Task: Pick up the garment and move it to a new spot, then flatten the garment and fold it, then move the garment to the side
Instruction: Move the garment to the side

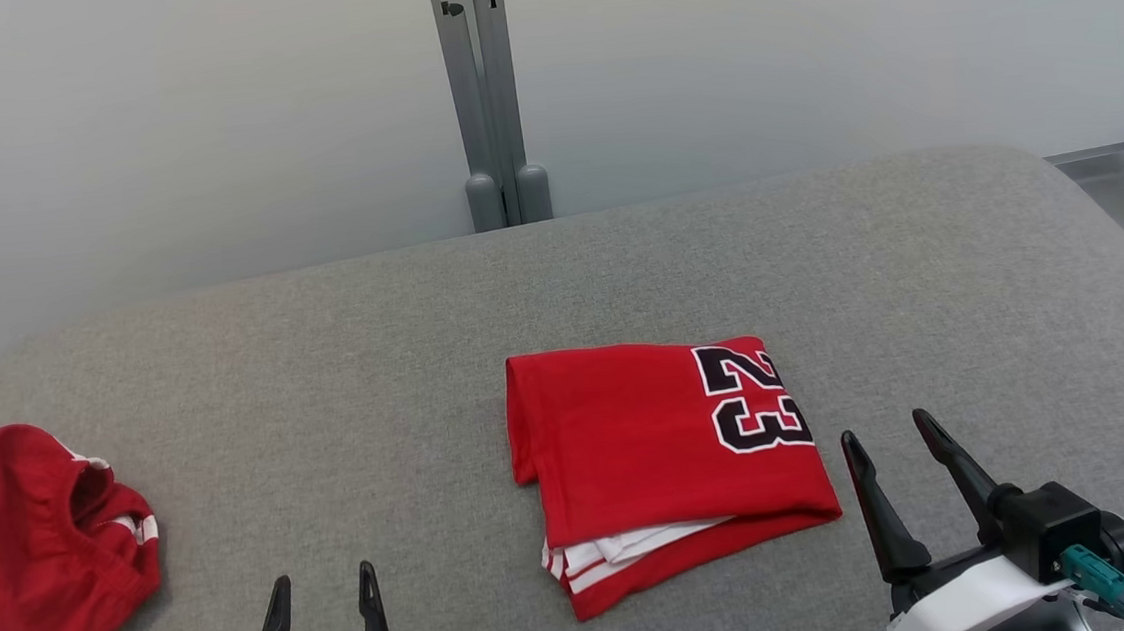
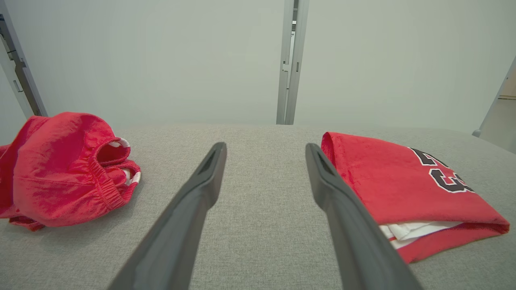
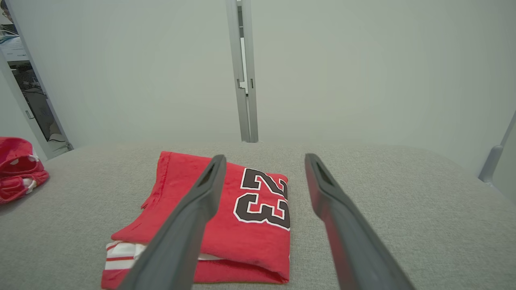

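**Grey fabric-covered table [image 1: 619,271]: nothing held**

Nearest, at the left of the table's near edge: left gripper [image 1: 323,572], its two long dark fingers spread apart with nothing between them, over bare cloth.

Near edge, right: right gripper [image 1: 884,426], likewise released and empty. Its fingertips sit just right of the jersey's near right corner; I see no contact.

Between the two and a little farther: folded red jersey [image 1: 652,439], flat at mid-table. A black, white-edged "23" is on its right part. White and red-striped layers show at its near edge.

Left, well apart from the jersey: crumpled red garment [image 1: 28,543] with gathered waistband and white trim, heaped at the table's left edge.

Beyond the far edge: pale wall [image 1: 157,137], split by an upright grey metal post [image 1: 489,90].
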Available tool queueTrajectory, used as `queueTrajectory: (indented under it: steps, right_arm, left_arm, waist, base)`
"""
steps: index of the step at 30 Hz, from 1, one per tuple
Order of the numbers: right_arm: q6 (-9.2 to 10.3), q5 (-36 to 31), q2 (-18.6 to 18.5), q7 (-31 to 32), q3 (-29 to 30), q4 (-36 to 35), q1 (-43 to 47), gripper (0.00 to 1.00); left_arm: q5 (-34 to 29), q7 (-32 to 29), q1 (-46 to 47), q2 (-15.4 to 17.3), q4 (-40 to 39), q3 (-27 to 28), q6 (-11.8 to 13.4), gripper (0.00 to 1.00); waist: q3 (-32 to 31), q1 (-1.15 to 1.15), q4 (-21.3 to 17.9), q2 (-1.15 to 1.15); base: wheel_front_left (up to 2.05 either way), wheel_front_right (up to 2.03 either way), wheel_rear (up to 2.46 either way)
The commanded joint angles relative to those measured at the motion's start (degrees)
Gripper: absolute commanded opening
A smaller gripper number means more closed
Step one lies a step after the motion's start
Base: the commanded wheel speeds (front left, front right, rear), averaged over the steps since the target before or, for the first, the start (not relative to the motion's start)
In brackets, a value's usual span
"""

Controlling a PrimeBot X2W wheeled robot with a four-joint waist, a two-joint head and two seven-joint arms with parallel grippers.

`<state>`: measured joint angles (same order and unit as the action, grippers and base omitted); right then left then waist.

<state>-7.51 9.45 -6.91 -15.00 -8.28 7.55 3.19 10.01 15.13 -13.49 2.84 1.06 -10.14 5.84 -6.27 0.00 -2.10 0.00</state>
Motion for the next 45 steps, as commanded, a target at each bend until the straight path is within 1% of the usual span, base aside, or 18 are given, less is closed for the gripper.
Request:
queueTrajectory:
  steps: [1, 20, 28, 31, 35, 41, 45]
  right_arm:
    - [0.05, 0.06, 0.05, -0.25, 0.12, 0.08, -0.30, 1.00]
    - [0.05, -0.23, 0.32, -0.25, -0.05, 0.65, -0.54, 1.00]
    - [0.05, 1.82, -0.29, -0.25, -0.79, 1.78, -1.72, 1.00]
    - [0.05, 4.16, -1.42, -0.24, -1.72, 3.67, -3.86, 1.00]
    - [0.05, 8.88, -4.42, -0.23, -4.82, 8.41, -7.53, 1.00]
    - [0.05, 20.95, -10.82, -0.23, -12.62, 17.96, -15.31, 1.00]
    - [0.05, 31.24, -14.57, 0.13, -18.42, 22.53, -20.17, 1.00]
  left_arm:
    - [0.10, 0.00, 0.06, 0.12, 0.15, 0.11, 0.21, 1.00]
    - [0.04, 0.00, 0.90, 0.12, 0.29, 0.18, 0.15, 1.00]
    - [-0.54, 0.00, 1.87, 0.12, 0.54, -0.35, -0.14, 1.00]
    - [-0.73, 0.00, 2.64, 0.12, 0.55, -0.76, -0.54, 1.00]
    - [-1.04, 0.00, 3.55, 0.12, 0.51, -1.70, -0.79, 1.00]
    - [-1.45, 0.00, 5.79, 0.12, 0.52, -2.72, -1.15, 1.00]
    - [-1.55, 0.00, 7.52, 0.12, 0.51, -3.56, -1.22, 1.00]
  waist:
    - [0.04, 0.00, 0.03, 0.00]
    - [0.69, 0.00, 0.53, 0.00]
    - [3.29, 0.00, 1.49, 0.00]
    - [4.85, 0.00, 1.87, 0.00]
    - [6.92, 0.00, 2.29, 0.00]
    - [10.32, 0.00, 3.29, 0.00]
    - [12.58, 0.00, 4.16, 0.00]
  base:
    - [0.00, 0.00, 0.00]
    - [0.00, 0.00, 0.00]
    - [0.00, 0.00, 0.00]
    - [0.00, 0.00, 0.00]
    - [0.00, 0.00, 0.00]
    - [0.00, 0.00, 0.00]
    - [0.00, 0.00, 0.00]
